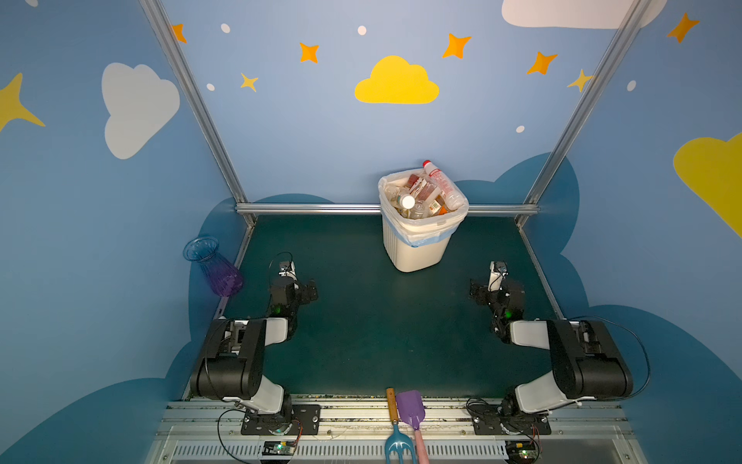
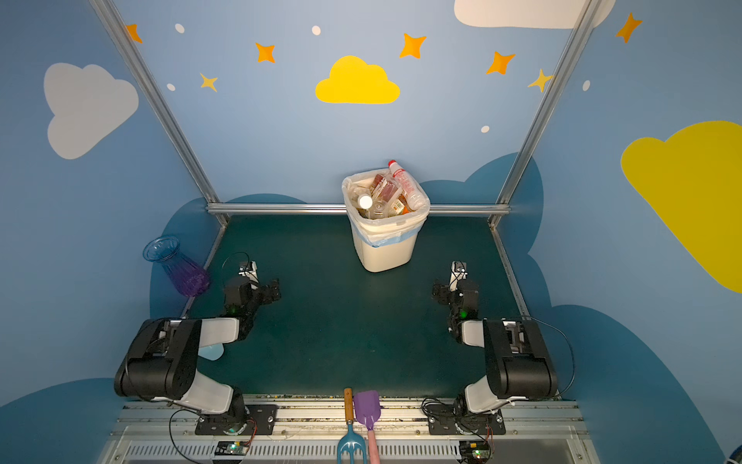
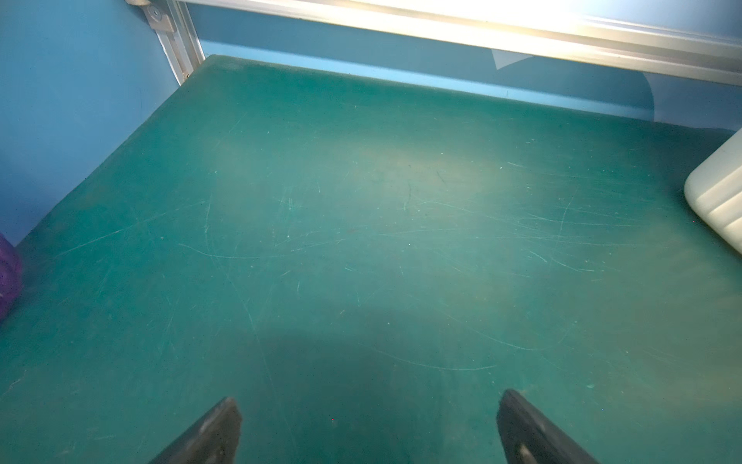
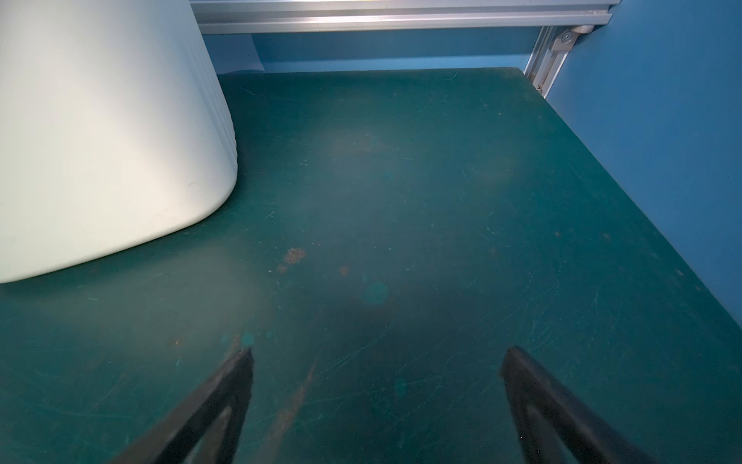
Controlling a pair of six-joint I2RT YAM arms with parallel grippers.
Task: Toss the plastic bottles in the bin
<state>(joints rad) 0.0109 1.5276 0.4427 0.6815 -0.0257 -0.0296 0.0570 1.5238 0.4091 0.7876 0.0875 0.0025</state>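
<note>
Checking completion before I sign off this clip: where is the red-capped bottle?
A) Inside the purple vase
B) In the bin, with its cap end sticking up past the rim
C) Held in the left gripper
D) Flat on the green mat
B: in a top view the red-capped bottle lies on the pile in the bin, its cap end poking past the back rim.

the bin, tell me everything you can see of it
The bin is a cream-white, squarish, plastic-looking wastebasket with ribbed sides, tapering toward its base. It stands upright at the back middle of the green table. A clear bag with a pale blue band folds over its rim. It is heaped with bottles, one red-capped bottle poking above the rim.
</note>
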